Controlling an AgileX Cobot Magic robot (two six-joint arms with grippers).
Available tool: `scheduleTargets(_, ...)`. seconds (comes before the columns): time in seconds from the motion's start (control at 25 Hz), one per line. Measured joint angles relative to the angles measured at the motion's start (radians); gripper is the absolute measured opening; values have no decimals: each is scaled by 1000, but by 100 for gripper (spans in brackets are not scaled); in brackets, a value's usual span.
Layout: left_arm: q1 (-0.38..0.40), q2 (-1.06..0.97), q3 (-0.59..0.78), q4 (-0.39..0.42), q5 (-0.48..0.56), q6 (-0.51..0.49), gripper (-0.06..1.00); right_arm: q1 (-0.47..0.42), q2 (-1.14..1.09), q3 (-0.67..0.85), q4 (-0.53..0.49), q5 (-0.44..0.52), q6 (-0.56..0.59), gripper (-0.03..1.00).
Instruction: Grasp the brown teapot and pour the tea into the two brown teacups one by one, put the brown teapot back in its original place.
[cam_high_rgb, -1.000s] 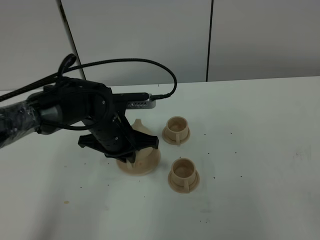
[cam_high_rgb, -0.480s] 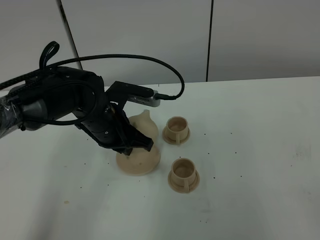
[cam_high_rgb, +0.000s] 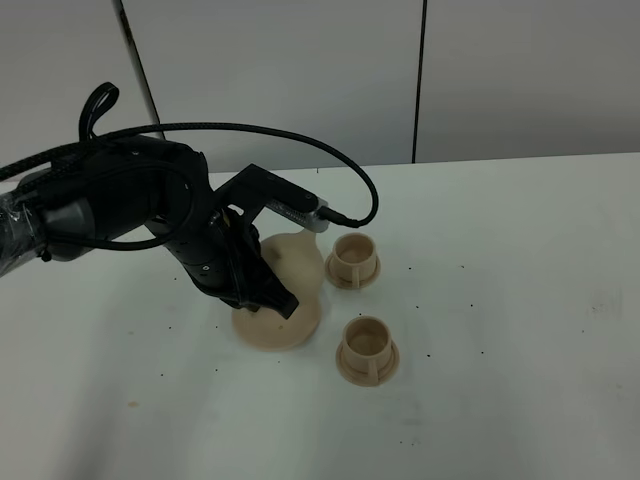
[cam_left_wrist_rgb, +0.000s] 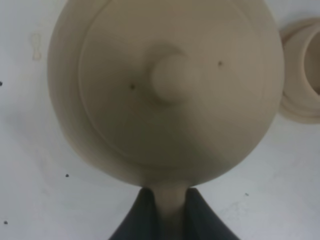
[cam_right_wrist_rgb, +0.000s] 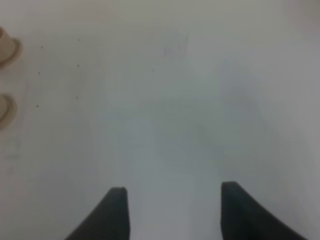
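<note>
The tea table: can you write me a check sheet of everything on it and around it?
Surface: white table, with small dark specks.
Job's things: brown teapot over its round plate; far teacup and near teacup upright, apart from each other.
Clutter: nothing seen.
Claws: left claw shut on the brown teapot; right claw open over bare table.
Cables: black cable loops above the left arm.
Surroundings: grey wall panels.

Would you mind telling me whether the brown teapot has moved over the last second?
Yes. Held in the left pincer, the teapot has shifted up and right in the high view, away from the round plate and toward the far teacup.
</note>
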Motion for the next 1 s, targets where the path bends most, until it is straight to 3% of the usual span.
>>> scheduleTargets(0.24,0,0,0,0,-7,112,17,0,0,0,0,0,0,41)
scheduleTargets(1.0,0,-31,0,5,-56,269,17,0,0,0,0,0,0,41)
